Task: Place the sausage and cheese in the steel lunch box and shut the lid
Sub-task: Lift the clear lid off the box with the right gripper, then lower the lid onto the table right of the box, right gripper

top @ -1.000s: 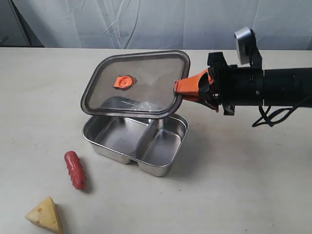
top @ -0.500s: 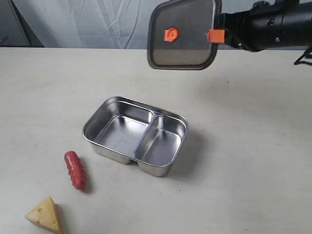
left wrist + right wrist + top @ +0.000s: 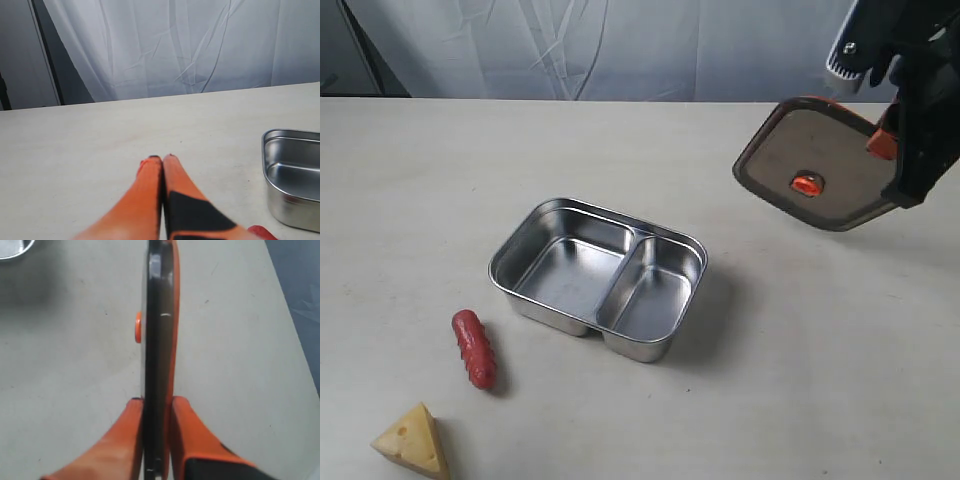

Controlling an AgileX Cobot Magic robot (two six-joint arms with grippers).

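Your right gripper (image 3: 156,402) is clamped on the edge of the lid (image 3: 820,165), which hangs tilted in the air at the upper right of the frame. Your left gripper (image 3: 162,159) has its fingers pressed together. The box (image 3: 570,278) sits uncovered at centre. The sausage (image 3: 474,348) and cheese (image 3: 413,440) lie on the tabletop (image 3: 800,350) at lower left.

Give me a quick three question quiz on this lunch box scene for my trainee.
1. Fill in the blank: the left gripper is ____, with nothing in it.
2. What holds the lid in the air? A: the left gripper. B: the right gripper. C: nothing.
3. True or false: the sausage and the cheese both lie on the table, outside the steel lunch box.
Key: 1 shut; 2 B; 3 true.
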